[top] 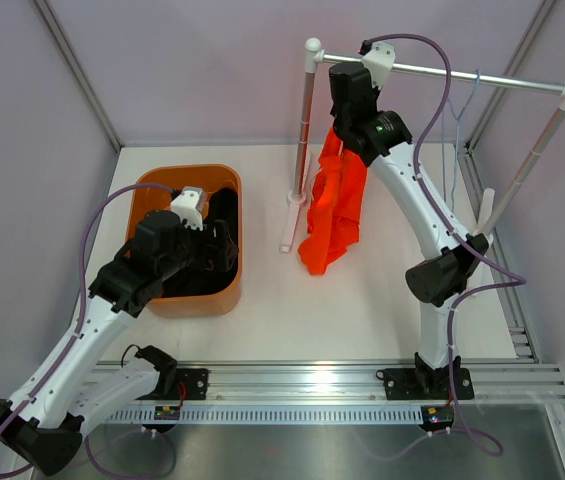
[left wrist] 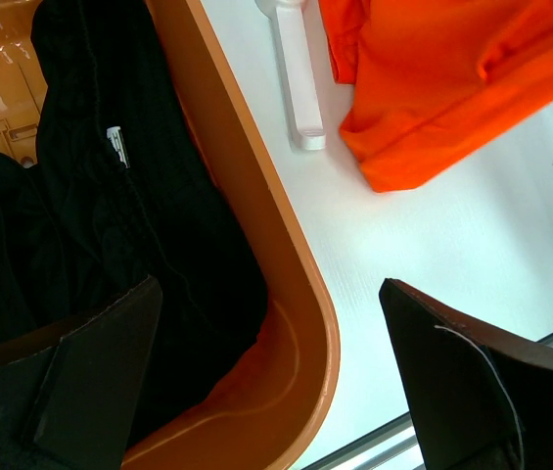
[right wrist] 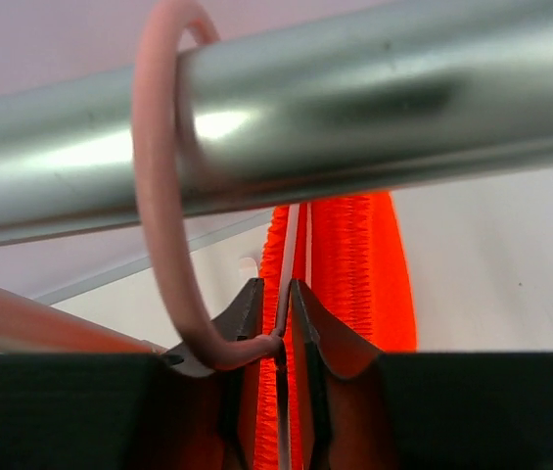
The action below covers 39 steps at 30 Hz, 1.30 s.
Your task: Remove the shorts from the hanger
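Observation:
The orange-red shorts [top: 332, 215] hang from a pink hanger [right wrist: 163, 196] hooked over the rack's metal rail [top: 482, 78], and their lower end reaches the table. They also show in the left wrist view [left wrist: 433, 88] and the right wrist view [right wrist: 354, 264]. My right gripper [right wrist: 276, 289] is up at the rail [top: 342, 125], shut on the hanger's thin neck just below the hook. The black shorts [top: 224, 215] lie in the orange bin [top: 152, 190]. My left gripper [left wrist: 268, 289] hovers open and empty over the bin's near right corner [top: 217, 245], above the black shorts [left wrist: 110, 215].
The white rack stands at the back, its left post [top: 302, 130] and foot [left wrist: 296, 78] between the bin and the hanging shorts. A second, empty wire hanger [top: 462, 120] hangs on the rail further right. Grey walls close in the back and sides.

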{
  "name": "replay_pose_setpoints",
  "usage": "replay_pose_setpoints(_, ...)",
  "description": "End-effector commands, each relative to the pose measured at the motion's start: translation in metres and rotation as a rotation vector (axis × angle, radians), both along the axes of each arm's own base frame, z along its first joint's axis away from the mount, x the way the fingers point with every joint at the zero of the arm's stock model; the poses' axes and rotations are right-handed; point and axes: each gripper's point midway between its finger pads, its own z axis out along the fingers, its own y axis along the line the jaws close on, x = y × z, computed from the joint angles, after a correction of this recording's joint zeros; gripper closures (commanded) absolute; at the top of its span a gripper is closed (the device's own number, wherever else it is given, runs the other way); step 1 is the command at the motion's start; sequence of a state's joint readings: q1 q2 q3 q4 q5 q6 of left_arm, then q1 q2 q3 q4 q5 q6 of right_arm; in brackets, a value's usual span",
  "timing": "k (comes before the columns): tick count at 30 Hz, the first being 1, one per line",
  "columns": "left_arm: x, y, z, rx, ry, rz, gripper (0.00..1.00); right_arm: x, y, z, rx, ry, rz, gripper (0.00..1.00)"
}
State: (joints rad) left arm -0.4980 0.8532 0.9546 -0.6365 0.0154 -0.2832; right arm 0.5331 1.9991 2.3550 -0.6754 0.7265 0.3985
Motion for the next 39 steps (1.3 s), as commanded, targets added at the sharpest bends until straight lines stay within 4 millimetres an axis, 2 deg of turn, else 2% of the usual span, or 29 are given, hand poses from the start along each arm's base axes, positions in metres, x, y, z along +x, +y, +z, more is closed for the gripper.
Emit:
replay_pose_setpoints(1, 0.003, -0.002, 0.001, 0.005, -0.022, -0.014, 0.01, 0.001, -0.003, 0.021, 0.009, -0.065, -0.039, 0.78)
replay_pose_setpoints(7, 0.003, -0.003, 0.002, 0.002, -0.026, -0.015, 0.01, -0.004, -0.008, 0.030, -0.031, -0.072, -0.032, 0.94)
replay_pose_setpoints(10, 0.003, -0.003, 0.003, 0.001, -0.030, -0.016, 0.01, -0.010, -0.011, 0.044, -0.042, -0.093, -0.021, 1.00)
replay_pose_setpoints(12, 0.003, -0.003, 0.003, 0.001, -0.029, -0.017, 0.01, -0.017, -0.016, 0.058, -0.048, -0.114, -0.020, 1.00)
replay_pose_setpoints(17, 0.003, -0.003, 0.004, 0.000, -0.032, -0.016, 0.01, -0.028, -0.021, 0.077, -0.046, -0.140, 0.001, 1.00)
replay_pose_setpoints(26, 0.003, -0.002, 0.004, 0.003, -0.033, -0.013, 0.01, -0.051, -0.027, 0.104, -0.035, -0.173, 0.050, 1.00)
replay_pose_setpoints(32, 0.004, -0.001, 0.004, 0.005, -0.034, -0.009, 0.01, -0.060, -0.026, 0.103, -0.032, -0.159, 0.091, 1.00)
replay_pose_setpoints(34, 0.004, -0.001, 0.003, 0.008, -0.032, -0.007, 0.01, -0.062, -0.023, 0.096, -0.030, -0.135, 0.112, 1.00)
replay_pose_setpoints(36, 0.004, 0.000, 0.003, 0.009, -0.033, -0.005, 0.01, -0.069, -0.023, 0.096, -0.021, -0.132, 0.134, 1.00)
replay_pose_setpoints(37, 0.004, 0.000, 0.003, 0.010, -0.035, -0.004, 0.01, -0.070, -0.022, 0.088, -0.026, -0.110, 0.138, 1.00)
replay_pose_setpoints(38, 0.004, 0.000, 0.003, 0.010, -0.033, -0.005, 0.01, -0.077, -0.024, 0.093, -0.017, -0.116, 0.151, 1.00)
replay_pose_setpoints(39, 0.004, 0.000, 0.005, 0.008, -0.037, -0.005, 0.01, -0.078, -0.023, 0.084, -0.025, -0.094, 0.161, 1.00)
